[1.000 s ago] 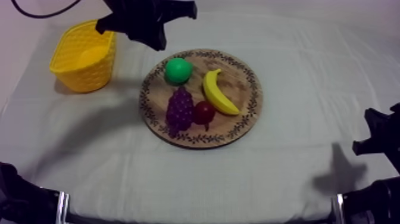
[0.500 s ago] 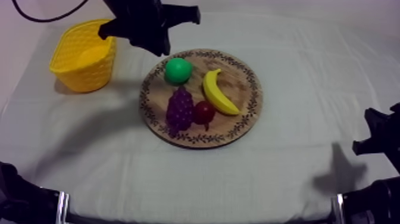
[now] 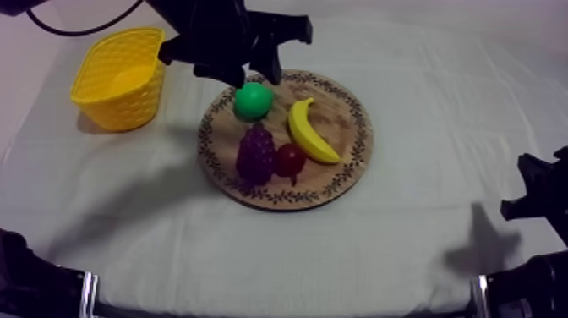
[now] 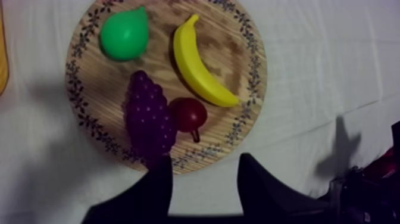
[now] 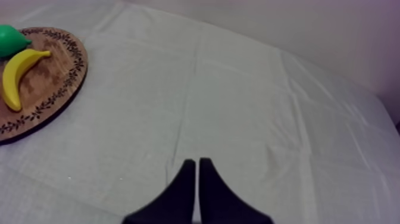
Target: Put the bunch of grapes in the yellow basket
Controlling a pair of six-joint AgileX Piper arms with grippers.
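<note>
1. Left gripper (image 3: 256, 79) (image 4: 202, 161): the fingers are spread wide apart and there is nothing between them. In the top view the arm comes in from the upper left, and the gripper hangs over the far rim of the wooden board (image 3: 342, 118) (image 4: 159, 67), just beyond the pear (image 3: 253, 101) (image 4: 124, 36). It touches no fruit.

2. Right gripper (image 5: 197, 162): the fingers lie together as a narrow wedge and grip nothing. It is over bare cloth (image 3: 406, 245) (image 5: 250, 101), well apart from the board. The right wrist view shows the near edge of the board with the banana (image 5: 18, 71) and part of the pear on it.

3. Bunch of grapes (image 3: 255, 155) (image 4: 147, 116): it lies on the board, on the half nearer the yellow basket. Its narrow end points toward the pear. Its side touches the small red fruit (image 3: 291, 158) (image 4: 188, 114).

4. Banana (image 3: 308, 131) (image 4: 199, 68): it lies on the board on the side away from the basket. It curves from beside the pear down to the small red fruit.

5. Yellow basket (image 3: 114, 110): it stands upright on the cloth at the far left of the table. It is near the board but clear of it. The part of its inside that can be seen holds no fruit.
</note>
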